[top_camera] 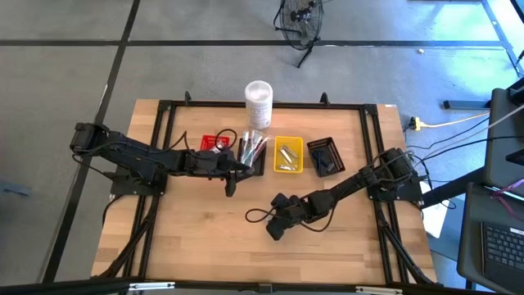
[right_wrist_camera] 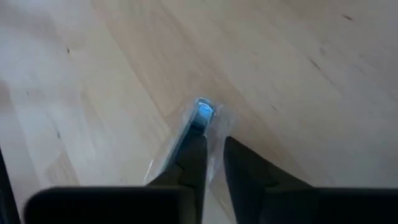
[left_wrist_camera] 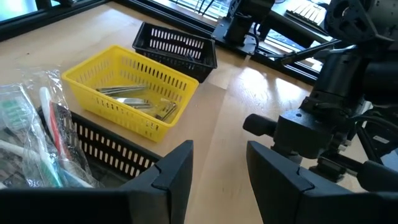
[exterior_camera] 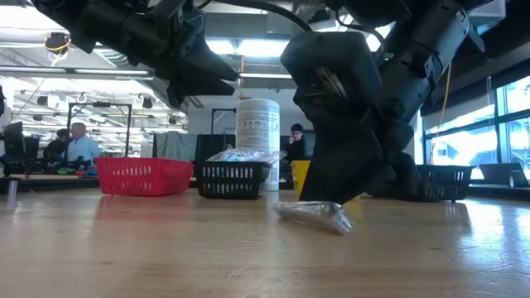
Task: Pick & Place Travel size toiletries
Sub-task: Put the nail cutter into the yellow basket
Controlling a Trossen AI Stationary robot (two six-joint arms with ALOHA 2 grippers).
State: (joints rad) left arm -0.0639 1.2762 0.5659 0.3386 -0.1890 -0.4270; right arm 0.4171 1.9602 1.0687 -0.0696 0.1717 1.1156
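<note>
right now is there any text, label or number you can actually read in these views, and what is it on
No text can be quoted.
Tall white cylindrical container: rows of dark print on its side, too small and blurred to read.
Wrapped toiletries in the black basket: coloured marks only, no legible words.
Clear-wrapped item at the right gripper: no readable print.

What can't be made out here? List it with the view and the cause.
- The wrapped item at the right gripper: wrapper and fingers hide its body in the right wrist view.
- Black basket's contents: too small in the high view.
- Red basket's contents: wall hides them in the low view.
</note>
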